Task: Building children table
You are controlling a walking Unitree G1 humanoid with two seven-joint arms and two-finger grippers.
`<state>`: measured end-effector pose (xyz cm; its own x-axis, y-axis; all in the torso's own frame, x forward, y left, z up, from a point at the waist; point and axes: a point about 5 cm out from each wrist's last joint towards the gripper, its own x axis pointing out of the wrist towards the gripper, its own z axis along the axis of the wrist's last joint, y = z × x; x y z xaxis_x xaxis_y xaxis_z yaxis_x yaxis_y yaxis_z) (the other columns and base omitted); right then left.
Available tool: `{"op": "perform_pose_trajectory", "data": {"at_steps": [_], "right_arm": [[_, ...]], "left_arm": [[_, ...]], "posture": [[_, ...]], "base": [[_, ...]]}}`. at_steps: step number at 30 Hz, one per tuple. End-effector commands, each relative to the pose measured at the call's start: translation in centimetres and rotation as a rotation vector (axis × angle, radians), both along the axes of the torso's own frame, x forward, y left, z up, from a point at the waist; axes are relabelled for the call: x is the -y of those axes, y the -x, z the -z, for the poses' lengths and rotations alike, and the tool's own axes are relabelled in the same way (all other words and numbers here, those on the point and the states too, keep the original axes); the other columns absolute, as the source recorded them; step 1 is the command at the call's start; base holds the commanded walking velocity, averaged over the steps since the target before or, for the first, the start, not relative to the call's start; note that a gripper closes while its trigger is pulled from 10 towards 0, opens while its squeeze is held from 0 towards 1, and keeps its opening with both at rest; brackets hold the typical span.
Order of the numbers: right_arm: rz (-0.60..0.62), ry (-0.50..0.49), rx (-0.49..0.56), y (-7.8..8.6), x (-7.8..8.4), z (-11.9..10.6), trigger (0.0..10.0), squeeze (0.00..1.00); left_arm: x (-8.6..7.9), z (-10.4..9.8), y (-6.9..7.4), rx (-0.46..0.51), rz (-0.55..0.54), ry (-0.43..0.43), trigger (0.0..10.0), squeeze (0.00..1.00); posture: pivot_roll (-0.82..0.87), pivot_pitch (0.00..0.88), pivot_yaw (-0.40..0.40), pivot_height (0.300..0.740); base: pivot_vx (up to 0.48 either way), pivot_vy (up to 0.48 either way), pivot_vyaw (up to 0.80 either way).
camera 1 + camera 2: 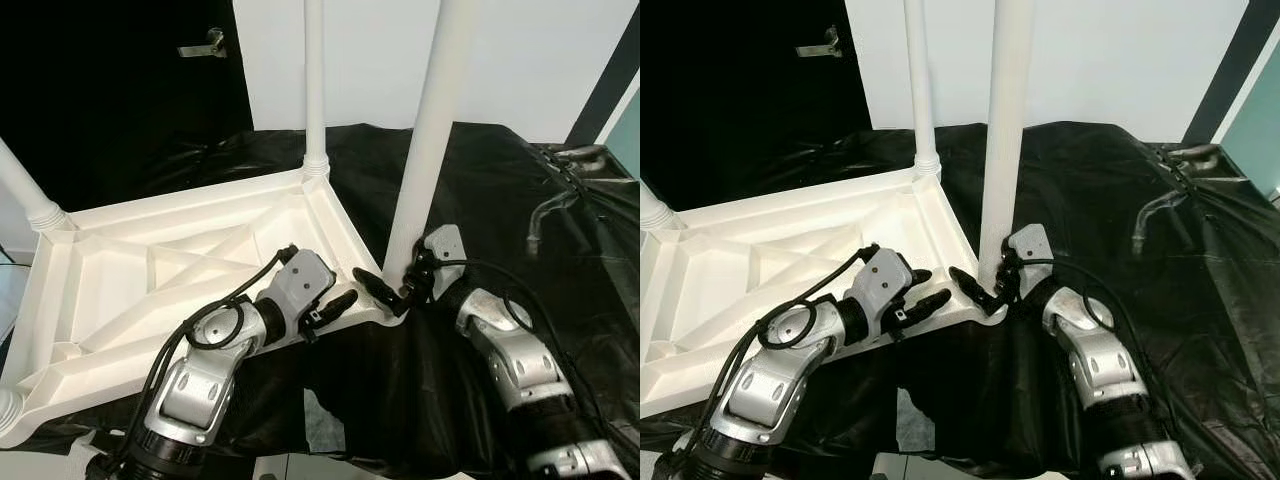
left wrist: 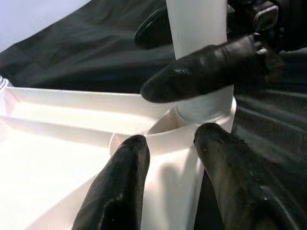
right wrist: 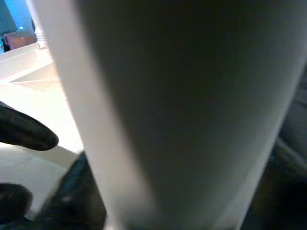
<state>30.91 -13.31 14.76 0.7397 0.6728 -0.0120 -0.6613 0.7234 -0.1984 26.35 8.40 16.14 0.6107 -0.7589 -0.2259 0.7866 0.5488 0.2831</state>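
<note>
A white plastic table top (image 1: 120, 290) lies upside down on a black sheet (image 1: 490, 220). White legs stand up from its far corner (image 1: 315, 90) and its left corner (image 1: 22, 190). A third leg (image 1: 428, 130) stands in the socket at the near right corner. My right gripper (image 1: 398, 285) is shut on this leg just above the socket, one finger (image 2: 201, 72) across its front. My left gripper (image 1: 333, 308) sits right beside it, its fingers (image 2: 120, 191) open and straddling the table's rim (image 2: 168, 143) by that socket. The right wrist view is close on the leg (image 3: 168, 115).
The black sheet spreads far to the right and toward me, with a pale gap (image 1: 325, 420) near my body. A grey bent piece (image 1: 560, 190) lies at the far right. Behind stand a white wall and a dark door with a handle (image 1: 205, 42).
</note>
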Motion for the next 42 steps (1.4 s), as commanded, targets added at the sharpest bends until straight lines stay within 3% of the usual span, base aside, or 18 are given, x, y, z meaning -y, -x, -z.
{"op": "perform_pose_trajectory", "data": {"at_steps": [1, 10, 11, 12, 13, 19, 22, 27, 30, 37, 41, 42], "right_arm": [[-0.028, 0.017, -0.011, -0.1, 0.1, 0.3, 0.0, 0.0], [0.013, -0.005, -0.052, -0.3, 0.8, 0.9, 0.0, 0.0], [0.04, -0.002, -0.054, -0.3, 0.9, 1.0, 5.9, 0.0], [0.059, 0.001, -0.056, -0.4, 1.0, 1.1, 5.9, 0.0], [0.095, -0.024, -0.061, -0.3, 0.9, 1.2, 10.0, 0.0], [0.225, -0.062, -0.057, 0.3, 0.3, 1.6, 10.0, 0.0], [0.398, -0.108, -0.076, 0.6, 0.0, 1.6, 10.0, 0.0], [0.523, -0.147, -0.09, 1.0, -0.4, 1.8, 10.0, 0.0], [0.597, -0.232, -0.142, 1.4, -1.2, 2.2, 10.0, 0.0], [0.561, -0.25, -0.131, 2.2, -3.3, 1.8, 10.0, 0.0], [0.551, -0.242, -0.114, 2.3, -3.5, 1.4, 10.0, 0.0], [0.562, -0.227, -0.099, 2.2, -3.1, 1.2, 10.0, 0.43]], "left_arm": [[-0.2, 0.0, 0.0, 0.033, -0.063, -0.006, 10.0, 0.0], [-0.3, 0.2, 0.3, 0.03, -0.09, 0.0, 10.0, 0.0], [-0.3, 0.2, 0.4, 0.03, -0.091, 0.002, 10.0, 0.0], [-0.3, 0.2, 0.4, 0.03, -0.091, 0.004, 10.0, 0.0], [-0.3, 0.2, 0.4, 0.03, -0.094, 0.004, 10.0, 0.0], [-0.3, 0.2, 0.3, 0.029, -0.096, 0.006, 10.0, 0.0], [-0.2, 0.2, 0.2, 0.035, -0.096, 0.004, 10.0, 0.0], [-0.2, 0.2, 0.3, 0.036, -0.098, 0.007, 10.0, 0.0], [0.0, 0.2, 0.4, 0.041, -0.091, 0.01, 10.0, 0.0], [0.2, 0.3, 0.4, 0.041, -0.085, 0.014, 10.0, 0.0], [0.3, 0.3, 0.4, 0.045, -0.081, 0.014, 10.0, 0.0], [0.2, 0.3, 0.4, 0.046, -0.08, 0.015, 10.0, 0.0]], "posture": [[0.08, 0.0, 0.002, 0.74], [0.09, 0.0, -0.016, 0.74], [0.09, 0.0, -0.018, 0.74], [0.09, 0.0, -0.018, 0.74], [0.09, 0.0, -0.017, 0.74], [0.07, 0.0, -0.012, 0.74], [0.06, 0.0, -0.011, 0.74], [0.06, 0.0, -0.012, 0.74], [0.06, 0.0, -0.015, 0.74], [0.05, 0.0, -0.011, 0.74], [0.04, 0.0, -0.011, 0.74], [0.04, 0.0, -0.01, 0.74]], "base": [[0.0, 0.0, 0.0], [0.0, 0.0, 0.0], [0.0, 0.0, 0.0], [0.0, 0.0, 0.0], [0.0, 0.0, 0.0], [0.0, 0.0, 0.0], [0.0, 0.0, 0.0], [0.0, 0.0, 0.0], [0.0, 0.0, 0.0], [0.0, 0.0, 0.0], [0.0, 0.0, 0.0], [0.0, 0.0, 0.0]]}}
